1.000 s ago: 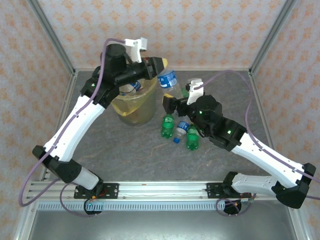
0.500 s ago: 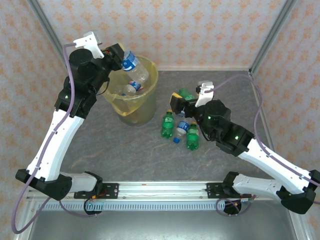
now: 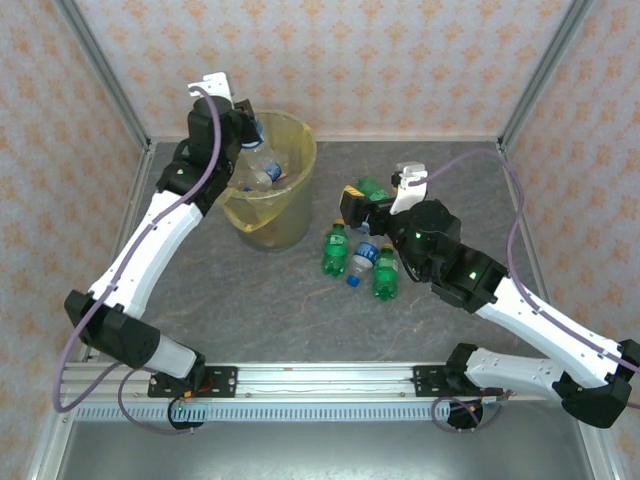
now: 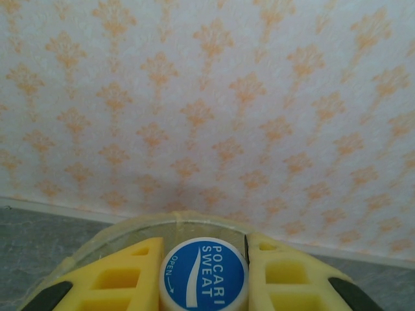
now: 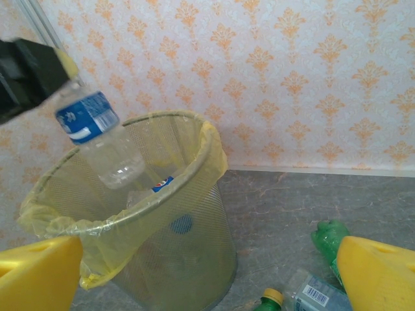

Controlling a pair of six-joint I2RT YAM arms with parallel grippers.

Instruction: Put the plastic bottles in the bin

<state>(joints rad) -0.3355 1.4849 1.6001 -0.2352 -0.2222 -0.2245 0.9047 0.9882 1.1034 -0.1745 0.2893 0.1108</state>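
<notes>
1. Step in hand is the drop-off. My left tool (image 4: 204, 262) is clamped on the neck of a clear bottle (image 5: 97, 136), which hangs tilted over the bin (image 5: 194, 240) opening.
2. Next I open the left tool. The bottle sits toward the rim's left side in the top view, but I needn't centre it first.
3. My right tool (image 3: 352, 205) is wide open and empty, near the loose bottles (image 3: 362, 262) on the surface (image 3: 300, 310). The likely next pick is the green bottle (image 3: 372, 188).
</notes>
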